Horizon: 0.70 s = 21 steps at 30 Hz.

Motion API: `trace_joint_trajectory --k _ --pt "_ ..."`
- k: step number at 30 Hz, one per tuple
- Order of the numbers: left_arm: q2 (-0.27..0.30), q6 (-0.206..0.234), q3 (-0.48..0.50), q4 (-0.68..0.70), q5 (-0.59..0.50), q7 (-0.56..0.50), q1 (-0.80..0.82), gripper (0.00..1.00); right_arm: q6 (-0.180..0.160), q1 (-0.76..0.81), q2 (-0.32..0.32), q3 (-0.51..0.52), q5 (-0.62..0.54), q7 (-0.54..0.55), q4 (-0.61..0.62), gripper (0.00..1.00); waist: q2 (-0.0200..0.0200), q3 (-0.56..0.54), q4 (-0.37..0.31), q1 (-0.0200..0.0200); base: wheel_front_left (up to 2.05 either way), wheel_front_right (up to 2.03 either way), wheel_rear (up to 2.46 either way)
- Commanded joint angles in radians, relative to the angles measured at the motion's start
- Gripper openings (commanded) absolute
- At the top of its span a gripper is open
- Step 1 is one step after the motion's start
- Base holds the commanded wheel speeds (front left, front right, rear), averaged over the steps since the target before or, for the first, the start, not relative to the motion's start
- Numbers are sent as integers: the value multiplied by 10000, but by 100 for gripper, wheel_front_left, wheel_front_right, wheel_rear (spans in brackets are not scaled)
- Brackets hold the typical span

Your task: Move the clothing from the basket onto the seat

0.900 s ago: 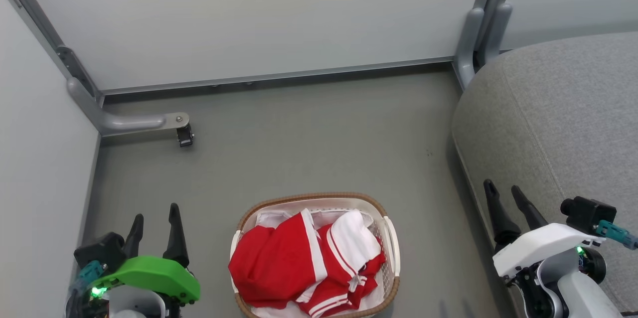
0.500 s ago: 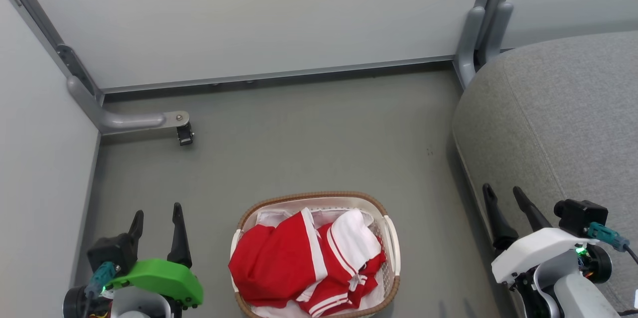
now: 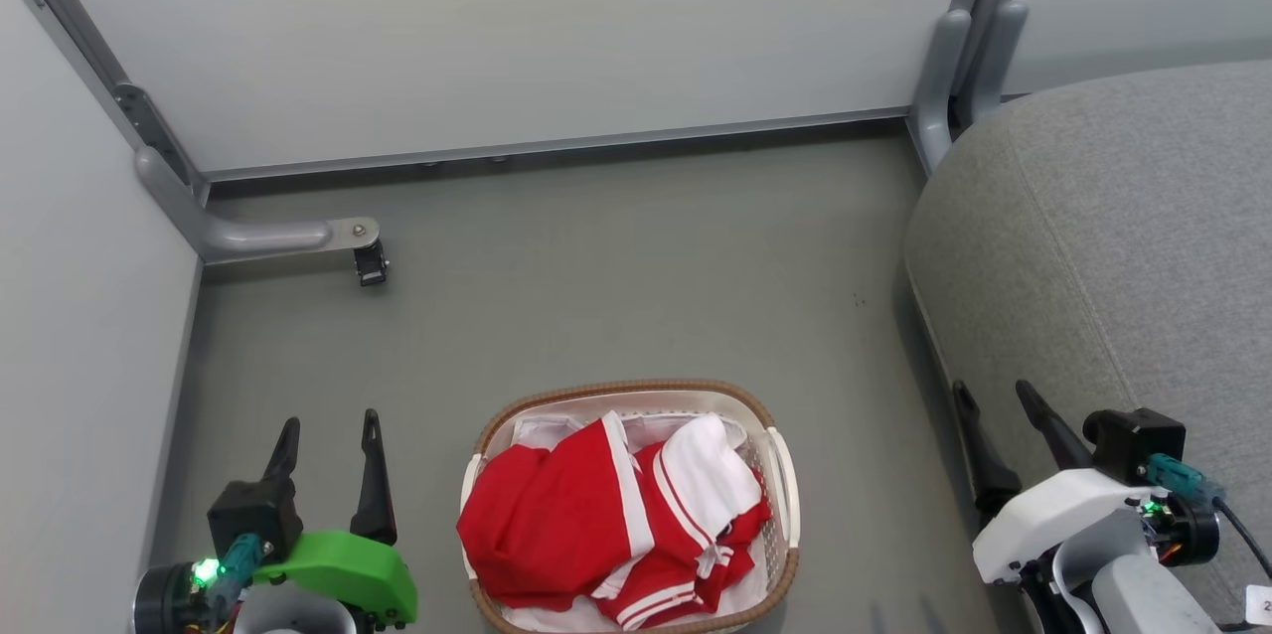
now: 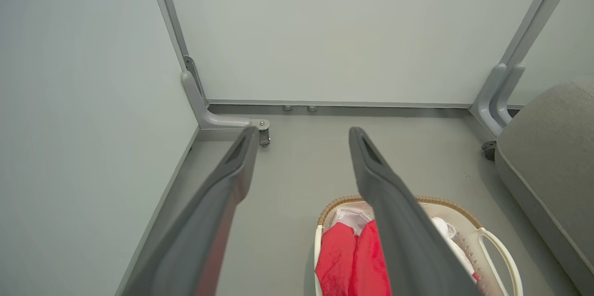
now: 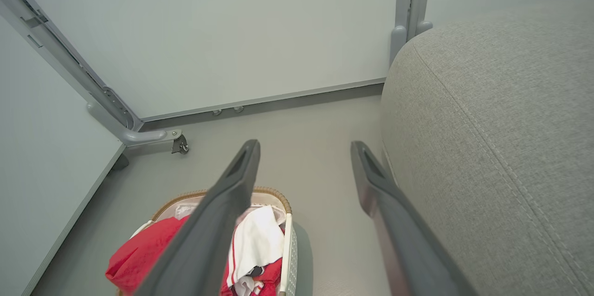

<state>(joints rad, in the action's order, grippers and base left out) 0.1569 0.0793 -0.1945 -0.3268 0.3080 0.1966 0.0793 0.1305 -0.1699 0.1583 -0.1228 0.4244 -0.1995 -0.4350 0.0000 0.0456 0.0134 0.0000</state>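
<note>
Clothing (image 3: pixel 586 525), red with white panels and stripe trim, lies heaped inside the basket (image 3: pixel 787 475) at the bottom centre of your head view. It reaches the rim on the left side, and the white liner (image 3: pixel 542 433) peeks out at the top of the pile. The basket stands on the grey floor (image 3: pixel 616 276), apart from both arms. Your left gripper (image 3: pixel 330 420) shows at the lower left of that frame, fingers pointing up the picture, spread wide and holding nothing; it hangs beside the basket without touching it. Your right gripper (image 3: pixel 991 388) shows at the lower right, its two fingers likewise spread wide and empty. Their tips overlap the left edge of the seat (image 3: pixel 1113 237) in the picture, and you cannot tell from any view whether they touch it. The seat takes up the right side of the frame, to the right of the basket with bare floor between them. In your left wrist view the basket lies at the lower right, partly behind the right-hand finger, with red fabric showing beside it. In your right wrist view the basket lies at the lower left behind the left-hand finger, and the seat's stitched seam runs down the right side. A grey bracket with a small black caster (image 3: pixel 370 264) sits at the middle left of the head view, below the pale wall panels (image 3: pixel 497 28).
</note>
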Motion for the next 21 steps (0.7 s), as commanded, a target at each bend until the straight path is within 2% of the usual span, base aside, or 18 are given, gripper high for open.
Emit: trace_joint_trajectory --k 1,11,21 --pt "15 -51 -25 -21 -271 102 -67 100 3 -36 40 -28 -231 -97 -42 100 0 10 -5 0 0 0 0" --pt "-212 -274 -153 -392 -1143 302 136 100 2 -350 139 -179 -937 -290 -195 100 0 444 -127 0 0 0 0" --pt "-392 -555 -460 -1332 -2003 498 1047 100 2 -999 255 -382 -1555 -480 69 100 0 1526 -457 0 0 0 0"
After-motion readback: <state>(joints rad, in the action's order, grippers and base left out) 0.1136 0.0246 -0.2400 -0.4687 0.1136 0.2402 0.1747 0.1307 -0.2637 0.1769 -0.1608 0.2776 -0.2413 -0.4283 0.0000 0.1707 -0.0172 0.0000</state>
